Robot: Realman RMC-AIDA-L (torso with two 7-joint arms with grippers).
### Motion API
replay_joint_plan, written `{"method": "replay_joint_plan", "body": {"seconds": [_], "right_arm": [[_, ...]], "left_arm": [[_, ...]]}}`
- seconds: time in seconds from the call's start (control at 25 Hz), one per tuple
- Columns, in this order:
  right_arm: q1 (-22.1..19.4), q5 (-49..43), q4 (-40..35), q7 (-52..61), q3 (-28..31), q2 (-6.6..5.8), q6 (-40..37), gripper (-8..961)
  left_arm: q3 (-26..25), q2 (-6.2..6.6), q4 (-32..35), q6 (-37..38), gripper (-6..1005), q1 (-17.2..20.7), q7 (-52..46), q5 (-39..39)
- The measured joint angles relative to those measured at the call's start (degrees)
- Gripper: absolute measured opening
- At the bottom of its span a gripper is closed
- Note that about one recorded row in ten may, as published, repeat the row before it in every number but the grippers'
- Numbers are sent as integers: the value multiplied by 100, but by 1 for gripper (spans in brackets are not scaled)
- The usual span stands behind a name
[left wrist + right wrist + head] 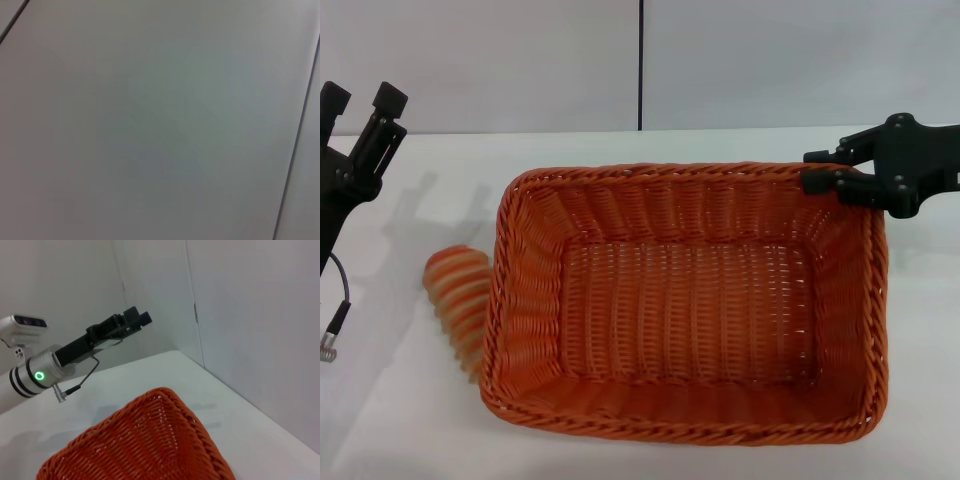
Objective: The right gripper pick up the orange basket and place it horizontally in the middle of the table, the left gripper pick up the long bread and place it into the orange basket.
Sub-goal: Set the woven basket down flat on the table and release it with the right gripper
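Observation:
The orange basket (pixel 685 300) fills the middle of the table (pixel 390 420), its long side running left to right. My right gripper (pixel 817 170) is at the basket's far right corner, shut on the braided rim. In the right wrist view the orange basket (pixel 145 440) shows from inside, below the camera. The long bread (pixel 458 295), striped orange and cream, lies just left of the basket, partly hidden behind its left wall. My left gripper (pixel 362 100) is raised at the far left, open and empty, fingers pointing up, well above and left of the bread. The left gripper (pixel 136 320) also shows far off in the right wrist view.
A grey wall with a dark vertical seam (pixel 641 65) stands behind the table. A thin cable with a plug (pixel 330 340) hangs from the left arm. The left wrist view shows only grey wall panel (pixel 160 120). White tabletop shows to the left and right of the basket.

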Motion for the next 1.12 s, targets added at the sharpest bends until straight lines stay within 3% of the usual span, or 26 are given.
{"method": "replay_joint_plan", "body": {"seconds": [0.4,0.48,0.68,0.72,0.76,0.8,0.84,0.92,0.96,1.0,1.08,1.12], "right_arm": [[-78,-9,43,57,45,27,-263,193],[-169,34,144,-12,135,70,-348,410],[-330,45,292,-229,602,205,-397,480],[-503,83,417,-488,1172,356,-379,494],[-503,83,417,-488,1172,356,-379,494],[-729,282,455,-815,1722,489,-354,495],[-729,282,455,-815,1722,489,-354,495],[-1160,937,408,-1285,2317,679,-351,496],[-1160,937,408,-1285,2317,679,-351,496],[-1497,1489,313,-1569,2632,811,-375,496],[-1637,1724,263,-1684,2760,866,-393,496],[-1935,2213,74,-1913,3077,978,-429,496]], "left_arm": [[0,0,0,40,844,-26,0,0],[0,0,0,61,844,-3,0,0],[0,2,25,87,844,41,0,0],[0,5,43,94,843,58,0,1],[0,5,43,94,843,58,0,1],[-1,14,67,100,843,73,0,0],[0,21,97,104,843,85,0,1],[-1,33,304,131,843,120,-76,1],[-1,33,304,131,843,120,-76,1],[-1,33,430,131,842,129,-152,0],[-1,39,690,73,841,134,-384,1],[-1,44,915,-28,841,138,-591,0]]}}
